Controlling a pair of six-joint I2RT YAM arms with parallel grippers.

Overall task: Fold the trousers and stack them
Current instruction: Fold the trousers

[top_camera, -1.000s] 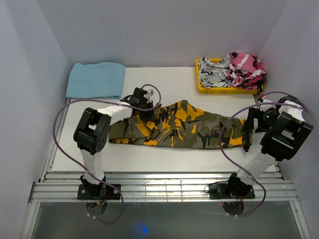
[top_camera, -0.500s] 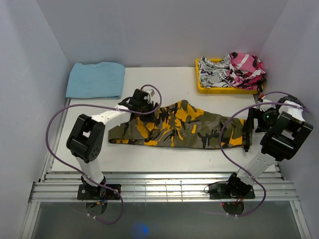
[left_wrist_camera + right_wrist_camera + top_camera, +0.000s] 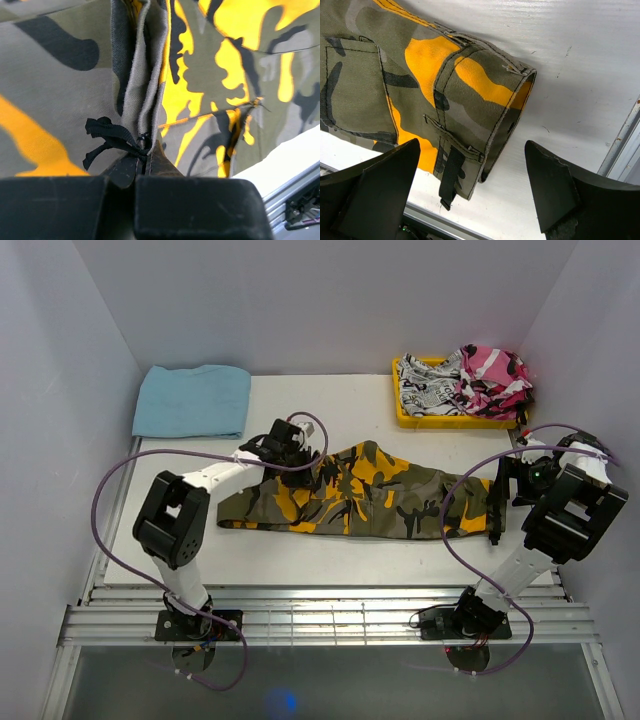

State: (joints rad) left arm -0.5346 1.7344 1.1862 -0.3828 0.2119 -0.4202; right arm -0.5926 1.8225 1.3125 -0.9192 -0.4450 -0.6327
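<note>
The trousers (image 3: 375, 495), in olive, orange-yellow and black camouflage, are seen stretched from left to right across the middle of the white bench (image 3: 330, 400), folded lengthwise into a long band. A raised, doubled fold of cloth near their left part is clamped between the closed fingers of the left hand (image 3: 142, 167), and a knotted black cord (image 3: 107, 137) is seen lying on the fabric just above that grip. The right hand (image 3: 470, 165) is held with its fingers wide apart at the right end of the garment. The hemmed end of the trousers, with a short black strap (image 3: 451, 175) hanging from it, is framed between the two fingers, and neither is closed on it. A yellow tray (image 3: 440, 421) is set at the far right corner of the bench. A black-and-white printed garment (image 3: 425, 390) and a pink camouflage garment (image 3: 492, 378) are heaped in it side by side. The print on the former is too small to be read. A folded light-blue cloth (image 3: 192, 400) is laid at the far left corner. Metal rails (image 3: 330, 625) are seen running along the near edge, where both arms are bolted.
</note>
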